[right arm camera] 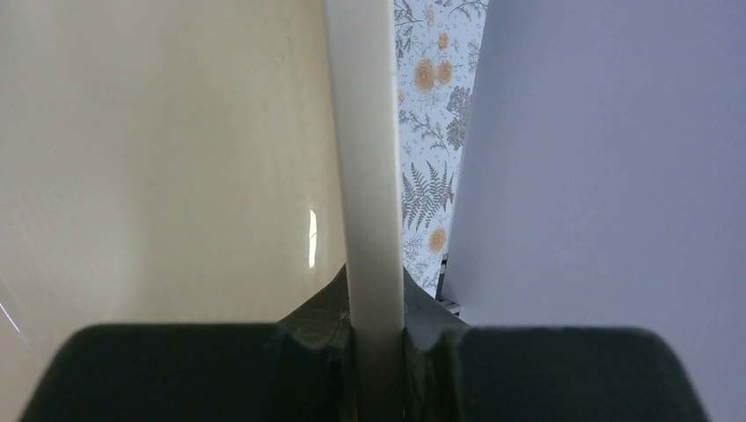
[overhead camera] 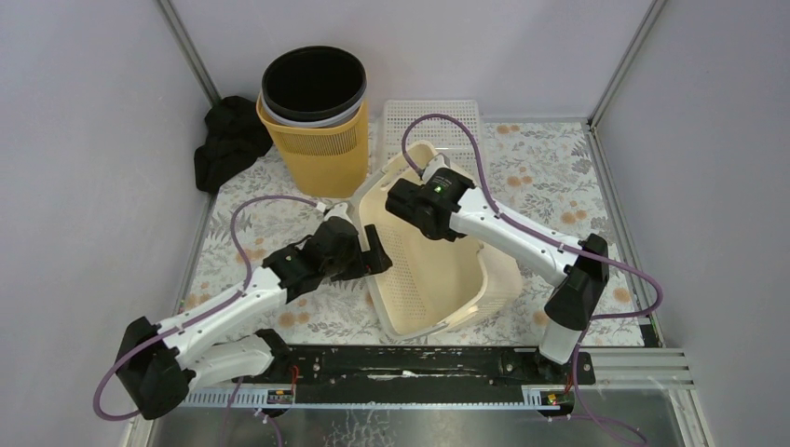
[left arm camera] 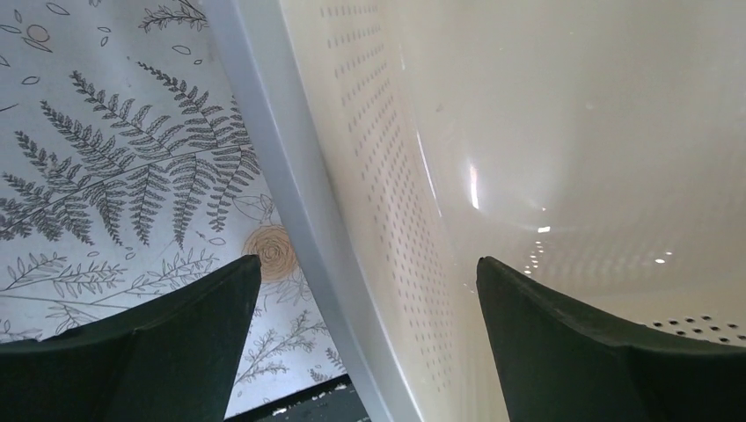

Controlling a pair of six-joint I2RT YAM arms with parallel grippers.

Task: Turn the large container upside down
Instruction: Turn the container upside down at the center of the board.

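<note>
The large cream perforated container [overhead camera: 447,270] stands tilted on the floral table, its right side raised. My right gripper [overhead camera: 416,207] is shut on its raised rim; in the right wrist view the rim [right arm camera: 369,176] runs straight between the two dark fingers [right arm camera: 308,325]. My left gripper [overhead camera: 377,259] is open at the container's left side. In the left wrist view the rim [left arm camera: 290,185] and perforated wall [left arm camera: 396,193] pass between its spread fingers [left arm camera: 176,325], apart from both.
A yellow perforated bin [overhead camera: 317,130] with a black liner stands at the back left. A black cloth [overhead camera: 224,140] lies left of it. A white mesh tray [overhead camera: 433,121] lies at the back. Grey walls close in on both sides.
</note>
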